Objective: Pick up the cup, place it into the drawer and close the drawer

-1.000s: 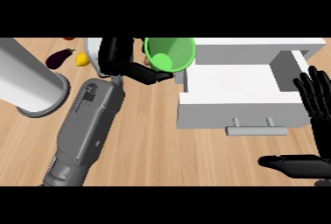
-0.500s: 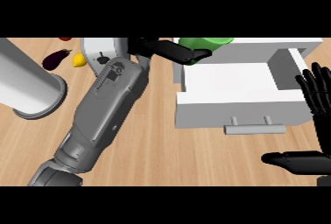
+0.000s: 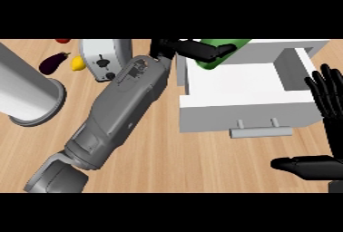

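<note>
Green cup up at twelve o'clock, over the back edge of the open white drawer, pinched by the curled fingers of the left hand; probably light, stiff, smooth-walled, best taken round the side wall; right hand resting at three o'clock, fingers spread. One cup; one drawer; two hands.
</note>
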